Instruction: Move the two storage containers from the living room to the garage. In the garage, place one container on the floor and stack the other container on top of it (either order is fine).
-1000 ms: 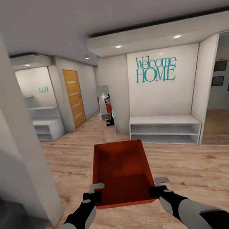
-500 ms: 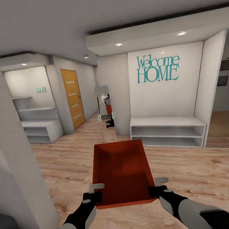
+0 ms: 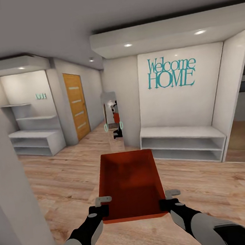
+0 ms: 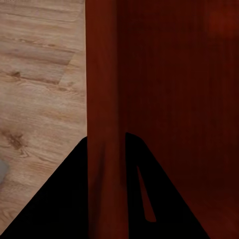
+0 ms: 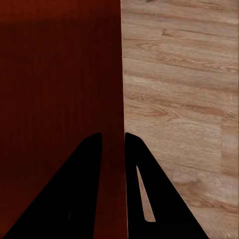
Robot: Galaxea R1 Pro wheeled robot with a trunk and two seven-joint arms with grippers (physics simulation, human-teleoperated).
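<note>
An orange-red storage container (image 3: pixel 131 184) hangs in front of me over light wood plank flooring, open side up and with nothing inside. My left gripper (image 3: pixel 102 209) is shut on its left wall near the close corner, and my right gripper (image 3: pixel 166 203) is shut on its right wall. In the left wrist view the dark fingers (image 4: pixel 74 199) pinch the container wall (image 4: pixel 104 99). The right wrist view has that gripper's fingers (image 5: pixel 84 194) clamped on the opposite wall (image 5: pixel 112 89).
Ahead is a white wall with a teal "Welcome HOME" sign (image 3: pixel 172 72) above a low white shelf bench (image 3: pixel 183 142). A narrow mirror (image 3: pixel 113 121) stands at a wall corner. An orange-wood door (image 3: pixel 76 104) lies left down a corridor, near white shelves (image 3: pixel 35 141). A white pillar (image 3: pixel 14 209) is close on my left.
The whole view has moved forward: the left shelves and door show more, the right doorway less. The container stays gripped the same way in both grippers.
</note>
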